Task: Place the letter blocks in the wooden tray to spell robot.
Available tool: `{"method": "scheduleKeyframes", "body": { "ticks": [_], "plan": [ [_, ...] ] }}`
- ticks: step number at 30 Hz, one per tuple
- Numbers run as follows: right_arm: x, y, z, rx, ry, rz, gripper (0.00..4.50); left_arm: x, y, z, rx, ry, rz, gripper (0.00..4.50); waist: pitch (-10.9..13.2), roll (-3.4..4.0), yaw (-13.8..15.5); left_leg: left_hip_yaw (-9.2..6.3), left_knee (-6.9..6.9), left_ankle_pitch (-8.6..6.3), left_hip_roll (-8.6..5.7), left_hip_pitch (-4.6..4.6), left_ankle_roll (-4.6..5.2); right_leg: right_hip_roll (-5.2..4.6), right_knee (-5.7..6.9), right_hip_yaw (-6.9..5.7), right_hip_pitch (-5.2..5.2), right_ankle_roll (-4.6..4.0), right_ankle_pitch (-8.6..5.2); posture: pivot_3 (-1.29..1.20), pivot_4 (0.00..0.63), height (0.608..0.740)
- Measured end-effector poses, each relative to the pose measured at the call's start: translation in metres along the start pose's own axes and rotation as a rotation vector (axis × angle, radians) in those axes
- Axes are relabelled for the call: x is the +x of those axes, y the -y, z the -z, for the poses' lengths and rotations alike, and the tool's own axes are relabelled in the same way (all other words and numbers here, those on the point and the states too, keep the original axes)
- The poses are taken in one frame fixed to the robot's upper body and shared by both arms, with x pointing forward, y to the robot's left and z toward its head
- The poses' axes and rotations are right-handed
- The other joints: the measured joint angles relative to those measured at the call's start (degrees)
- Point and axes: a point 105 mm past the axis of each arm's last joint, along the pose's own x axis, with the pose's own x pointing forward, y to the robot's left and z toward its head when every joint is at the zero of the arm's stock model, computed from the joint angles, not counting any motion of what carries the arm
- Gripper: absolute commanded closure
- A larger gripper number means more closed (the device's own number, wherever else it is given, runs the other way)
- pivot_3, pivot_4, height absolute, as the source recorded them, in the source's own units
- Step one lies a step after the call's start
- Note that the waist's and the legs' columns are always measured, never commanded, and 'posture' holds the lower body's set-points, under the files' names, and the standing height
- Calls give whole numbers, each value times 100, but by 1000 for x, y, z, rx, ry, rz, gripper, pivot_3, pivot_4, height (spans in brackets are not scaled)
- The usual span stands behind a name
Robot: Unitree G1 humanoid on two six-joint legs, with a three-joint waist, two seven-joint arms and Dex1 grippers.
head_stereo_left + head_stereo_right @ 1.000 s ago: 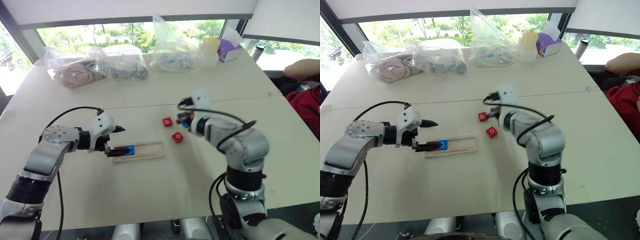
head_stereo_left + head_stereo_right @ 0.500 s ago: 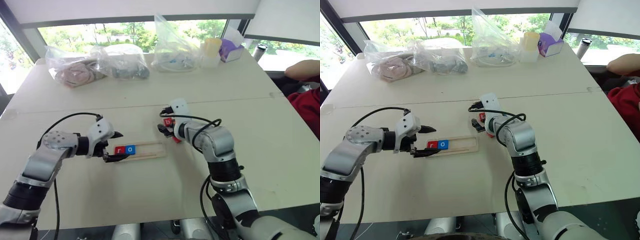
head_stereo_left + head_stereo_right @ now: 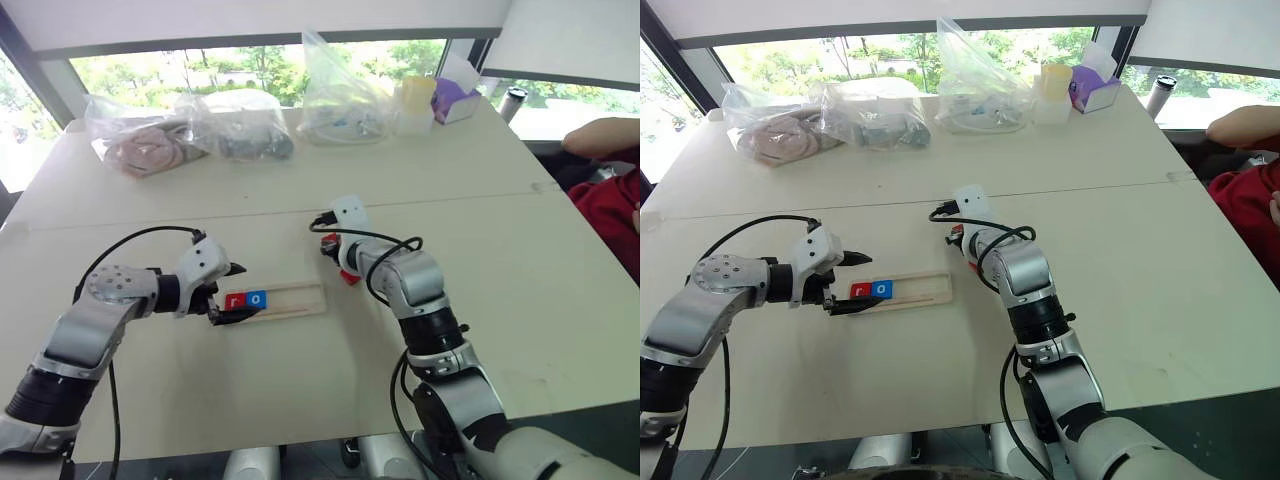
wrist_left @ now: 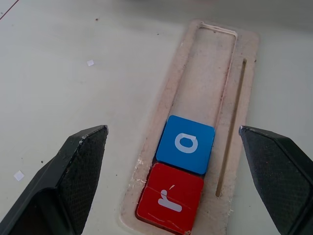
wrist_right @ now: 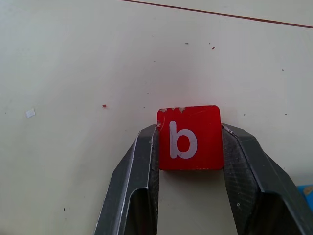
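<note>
The wooden tray lies on the table in front of me. A red r block and a blue o block sit side by side at its left end. My left gripper hovers open over that end, one finger on each side of the tray. Right of the tray, my right gripper is shut on the red b block, which rests on the table with a finger pressed against each side. Another red block lies beside my right wrist. A corner of a blue block shows next to the right finger.
Clear plastic bags with contents, a taller bag, a cup and a purple box line the table's far edge. A person's red sleeve and arm are at the right.
My right gripper swung left and down from the blue block to the red b block, opened, then closed around it. The left gripper stayed open at the tray's left end.
</note>
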Motion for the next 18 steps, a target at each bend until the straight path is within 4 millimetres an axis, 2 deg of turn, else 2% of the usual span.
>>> {"method": "scheduleKeyframes", "body": {
  "ticks": [2,4,6,9,12,15,18],
  "plan": [
    [-12,13,-11,-18,55,25,3344,0,2,-2,-2,9,13,0,2,2,25,-1,0,0,-3,-9,0,-7,-1,-1,-4,0,0,0,150,740],
    [-35,36,-27,-25,141,70,3344,1,6,-5,-12,21,39,0,1,2,62,-2,0,0,-10,-11,0,-17,-9,-3,-1,1,0,0,150,740],
    [-52,49,-33,-27,175,104,3344,1,8,-7,-17,27,53,0,0,0,46,-2,0,0,-13,-10,-1,-22,-13,2,0,2,0,0,150,740],
    [-78,64,-9,4,101,129,3344,0,10,-11,-3,29,73,0,0,0,40,-2,-5,-2,-12,-9,2,-19,-13,0,0,0,-3,0,150,740],
    [-107,67,24,141,65,171,3344,-1,6,-15,14,27,75,0,-3,-6,44,-8,-13,-2,-6,-4,2,-6,-10,-2,1,3,-19,0,150,740],
    [-111,46,63,290,-4,158,3344,1,2,-15,17,21,79,0,0,0,-7,-9,-24,-2,2,7,2,7,-4,1,-5,-4,-19,0,150,740],
    [-109,42,63,318,-2,169,3344,7,5,-19,35,31,108,0,2,3,-30,-11,-21,-1,2,13,1,16,-4,10,-6,-36,-20,0,150,740]
  ]
}}
